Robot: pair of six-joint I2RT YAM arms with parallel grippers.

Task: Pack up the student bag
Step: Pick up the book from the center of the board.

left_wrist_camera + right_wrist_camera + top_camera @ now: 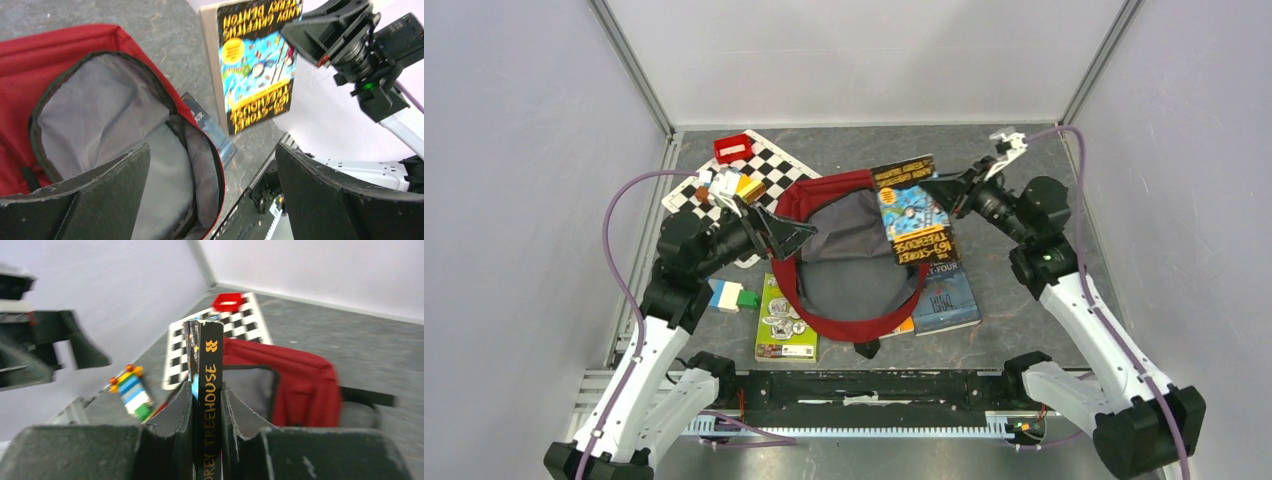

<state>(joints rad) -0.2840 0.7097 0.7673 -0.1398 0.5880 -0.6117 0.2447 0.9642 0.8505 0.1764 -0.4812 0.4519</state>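
The left tool (792,233) stands fully spread and empty at the left rim of the student bag (849,255), which lies open-mouthed in the middle of the counter (1024,150). It would do best pinning that rim to keep the mouth wide. The treehouse book (914,215) hangs over the bag's right side, clamped near its spine by the right tool (942,188). Angle the book down, lower it well inside, then let go.

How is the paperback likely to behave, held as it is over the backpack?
Probably fairly stiff: the paperback hangs flat and unbent from the right gripper, clamped across its covers at the spine. The smooth cover might slip a little, since only one edge is pinched. The backpack looks floppy, its mouth sagging, so it may snag the rim.
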